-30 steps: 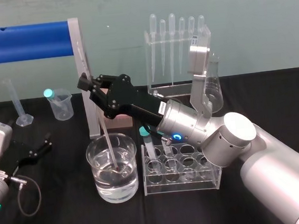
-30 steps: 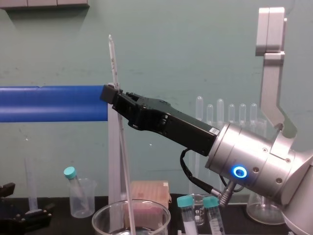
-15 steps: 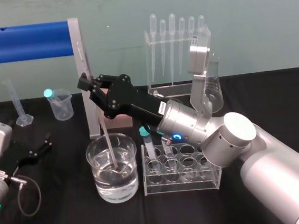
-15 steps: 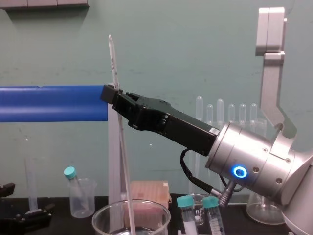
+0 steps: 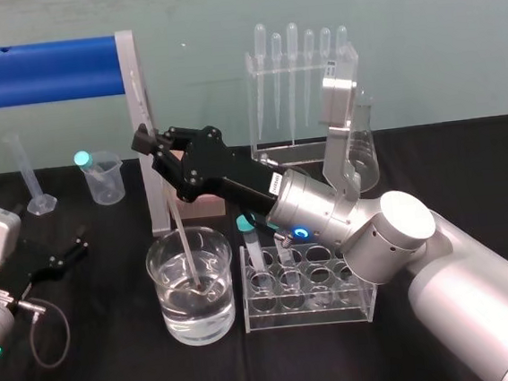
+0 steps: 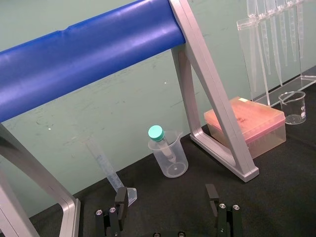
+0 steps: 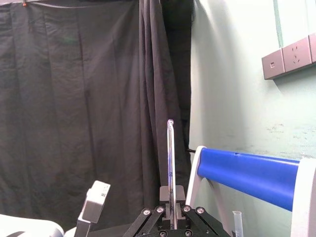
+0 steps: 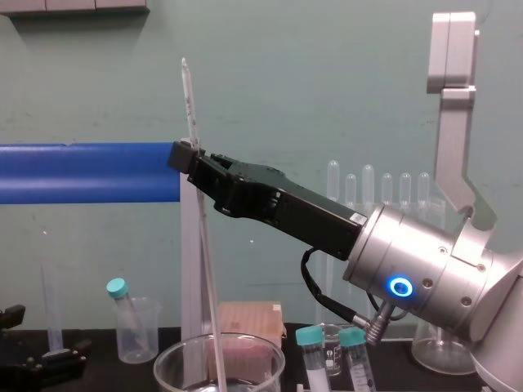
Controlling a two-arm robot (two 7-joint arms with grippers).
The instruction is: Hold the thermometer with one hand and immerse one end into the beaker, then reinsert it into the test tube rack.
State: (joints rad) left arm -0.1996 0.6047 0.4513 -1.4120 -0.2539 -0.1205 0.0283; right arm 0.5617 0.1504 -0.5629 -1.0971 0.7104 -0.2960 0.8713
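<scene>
— Nothing has shifted since a second ago?
— No. The right gripper [image 5: 148,142] is clamped on the thermometer [image 8: 189,98] high up, with its lower end in the beaker [image 5: 168,309].
— Writing?
— A wrist label, unreadable. The left gripper [image 6: 166,193] is parked with its fingers apart.

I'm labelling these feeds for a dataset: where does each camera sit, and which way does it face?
Head: high, looking down on the table; right gripper holds the thermometer in the beaker, left gripper parked open.
Chest: low, looking across; right arm.
Left wrist: faces the blue bar; own fingers.
Right wrist: looks along the thermometer; own fingers.
Head and chest share gripper, thermometer, beaker.
</scene>
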